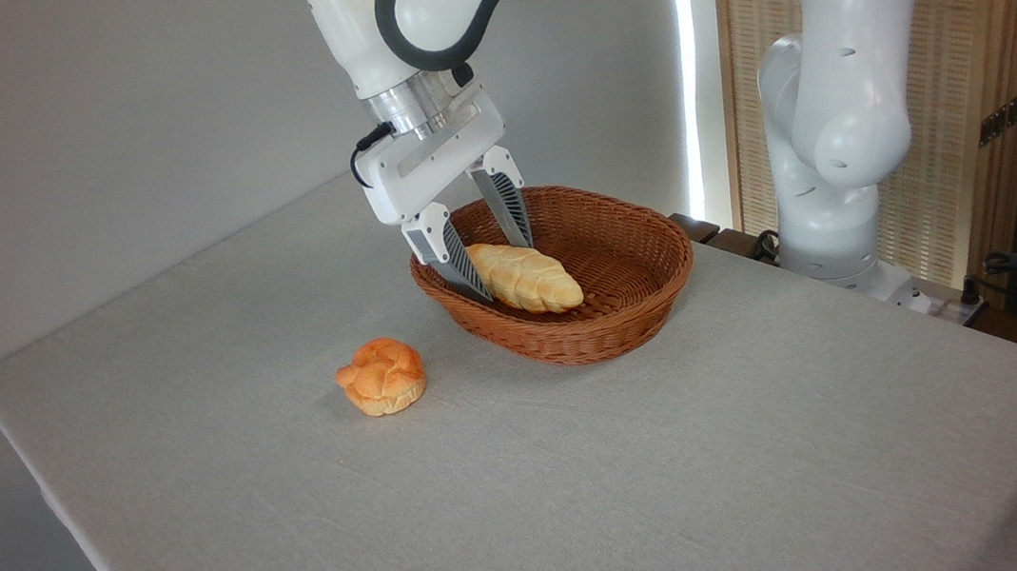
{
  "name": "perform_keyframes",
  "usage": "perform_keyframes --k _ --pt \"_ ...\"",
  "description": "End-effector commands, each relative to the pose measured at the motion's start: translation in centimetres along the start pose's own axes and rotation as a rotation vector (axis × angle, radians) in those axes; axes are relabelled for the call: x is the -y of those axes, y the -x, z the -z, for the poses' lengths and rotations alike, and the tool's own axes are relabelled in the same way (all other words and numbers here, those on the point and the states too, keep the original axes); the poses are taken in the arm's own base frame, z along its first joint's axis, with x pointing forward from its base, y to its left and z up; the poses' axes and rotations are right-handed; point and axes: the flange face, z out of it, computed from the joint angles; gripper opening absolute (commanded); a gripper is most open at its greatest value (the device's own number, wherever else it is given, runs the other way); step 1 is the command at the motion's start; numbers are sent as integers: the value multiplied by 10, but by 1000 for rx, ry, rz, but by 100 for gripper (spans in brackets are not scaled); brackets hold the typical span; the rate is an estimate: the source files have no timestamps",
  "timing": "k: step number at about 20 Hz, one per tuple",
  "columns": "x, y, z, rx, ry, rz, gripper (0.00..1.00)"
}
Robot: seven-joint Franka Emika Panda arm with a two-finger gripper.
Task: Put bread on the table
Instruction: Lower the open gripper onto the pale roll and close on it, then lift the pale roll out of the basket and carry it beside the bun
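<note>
Grey cloth is covering the bench (589, 487), with a plain wall behind. At the centre, the end effector (496, 263) is reaching into the basket (636, 309), its fingers spread and straddling the bread's upper end; whether they are touching it I cannot tell. Bread (532, 281) is lying inside the basket, toward its 9 o'clock wall. A bun (382, 376) is sitting on the cloth at the basket's 8 o'clock. Judging by this, closing, lifting and placing are all remaining.
</note>
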Motion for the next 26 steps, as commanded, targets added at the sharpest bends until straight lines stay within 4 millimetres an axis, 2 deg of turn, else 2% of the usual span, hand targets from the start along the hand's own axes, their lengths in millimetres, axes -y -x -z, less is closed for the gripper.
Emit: perform_keyframes --k 1,12,20,24,26 --pt "2 2 1 11 -24 -5 41" --pt "-2 5 12 0 -17 33 39" --pt "-5 9 53 -39 -21 94 40" --pt "-4 24 78 -57 -53 164 44" --pt "-1 45 87 -80 -71 204 45"
